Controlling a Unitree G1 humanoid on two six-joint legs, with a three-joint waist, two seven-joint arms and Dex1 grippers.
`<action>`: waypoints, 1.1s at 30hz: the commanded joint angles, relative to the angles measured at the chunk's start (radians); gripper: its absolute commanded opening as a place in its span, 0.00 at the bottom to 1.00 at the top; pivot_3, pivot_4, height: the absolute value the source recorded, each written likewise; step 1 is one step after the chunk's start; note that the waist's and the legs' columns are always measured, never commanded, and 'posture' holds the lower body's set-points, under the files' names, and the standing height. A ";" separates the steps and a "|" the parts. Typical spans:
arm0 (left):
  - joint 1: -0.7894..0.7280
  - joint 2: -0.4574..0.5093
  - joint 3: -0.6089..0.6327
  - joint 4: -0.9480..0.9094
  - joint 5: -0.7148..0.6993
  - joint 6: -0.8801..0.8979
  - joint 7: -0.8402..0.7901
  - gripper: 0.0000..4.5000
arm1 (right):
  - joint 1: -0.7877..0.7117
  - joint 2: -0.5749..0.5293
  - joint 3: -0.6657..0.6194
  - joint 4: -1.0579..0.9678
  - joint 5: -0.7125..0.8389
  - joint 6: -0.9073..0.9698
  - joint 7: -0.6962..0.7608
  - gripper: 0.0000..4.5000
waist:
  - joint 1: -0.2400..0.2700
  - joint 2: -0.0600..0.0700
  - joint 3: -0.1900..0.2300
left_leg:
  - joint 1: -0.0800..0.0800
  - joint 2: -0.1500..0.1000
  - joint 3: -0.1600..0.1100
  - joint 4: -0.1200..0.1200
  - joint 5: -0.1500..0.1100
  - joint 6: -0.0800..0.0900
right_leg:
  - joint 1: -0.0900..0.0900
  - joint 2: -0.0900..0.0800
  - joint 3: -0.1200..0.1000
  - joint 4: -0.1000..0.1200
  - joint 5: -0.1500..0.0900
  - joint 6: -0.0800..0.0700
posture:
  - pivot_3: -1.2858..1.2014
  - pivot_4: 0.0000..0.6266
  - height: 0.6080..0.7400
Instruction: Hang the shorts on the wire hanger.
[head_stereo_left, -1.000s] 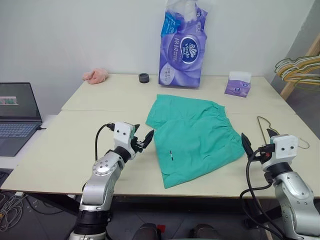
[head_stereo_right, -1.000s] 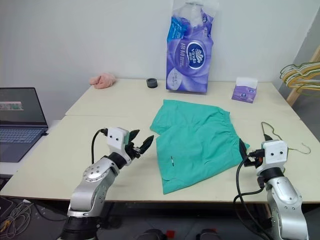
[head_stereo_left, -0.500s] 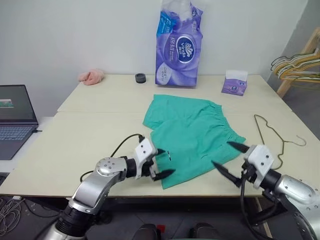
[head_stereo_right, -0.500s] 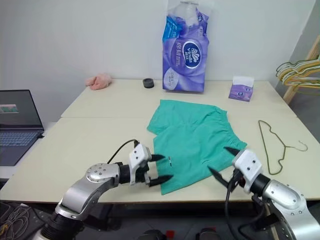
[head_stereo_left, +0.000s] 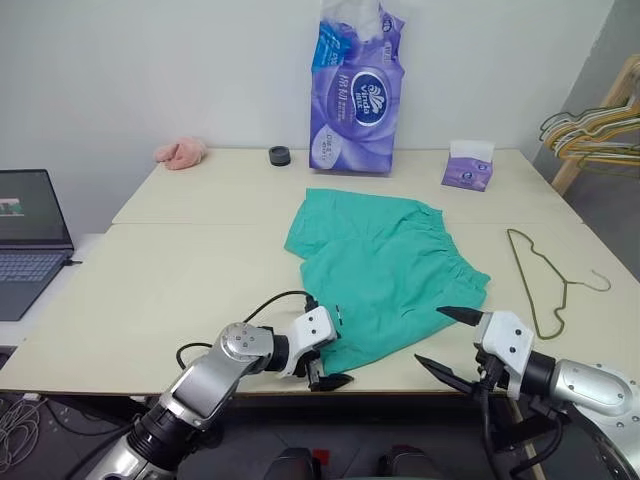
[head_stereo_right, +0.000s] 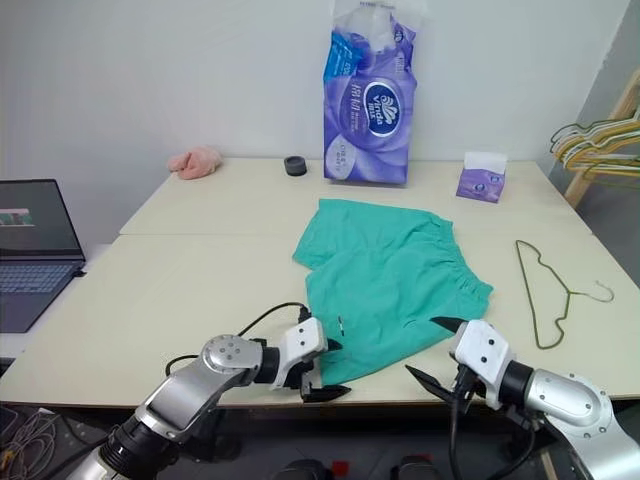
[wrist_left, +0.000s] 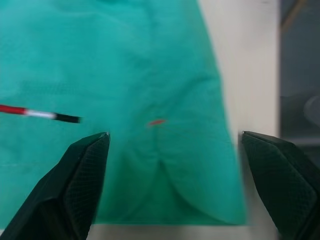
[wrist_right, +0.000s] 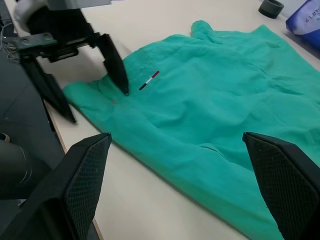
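With both grippers spread wide and empty, my left gripper (head_stereo_left: 328, 366) straddles the near leg hem of the shorts (head_stereo_left: 385, 272), which run diagonally up the desk (head_stereo_left: 160, 270), while the wire hanger (head_stereo_left: 545, 283) lies beyond my right gripper (head_stereo_left: 450, 342).

A pale wooden table (head_stereo_left: 170, 290) carries a tall purple pack of tissue rolls (head_stereo_left: 352, 95) standing at its far edge, a small black ring (head_stereo_left: 279, 155) just beside it, a pink cloth (head_stereo_left: 181, 152) further left and a small purple tissue box (head_stereo_left: 469, 167) to the right. An open laptop (head_stereo_left: 28, 235) sits off to the left; coloured hangers (head_stereo_left: 590, 135) bunch at far right
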 joint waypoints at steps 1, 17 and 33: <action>-0.015 -0.022 0.020 0.046 0.031 -0.029 0.038 0.86 | -0.006 -0.001 -0.018 -0.010 -0.012 -0.038 0.002 1.00 | 0.000 0.000 0.000 | 0.000 0.000 0.000 0.000 0.000 0.000 | 0.000 0.000 0.000 0.000 0.000 0.000 | 0.48 0.05 1.00; -0.027 -0.055 0.169 0.043 -0.074 -0.004 0.021 0.01 | -0.199 -0.193 0.039 0.474 -0.394 -0.410 -0.003 1.00 | -0.005 0.000 0.000 | 0.001 0.000 0.002 0.001 -0.001 0.000 | 0.000 0.000 0.000 0.000 0.001 0.001 | 0.48 0.04 1.00; -0.027 -0.021 0.240 -0.040 -0.184 0.058 -0.025 0.01 | -0.696 -0.069 0.375 1.168 -0.851 -0.838 -0.258 1.00 | -0.030 -0.002 -0.001 | 0.003 0.000 0.001 0.001 -0.001 -0.001 | 0.002 0.000 0.002 0.001 0.004 -0.005 | 0.49 0.02 1.00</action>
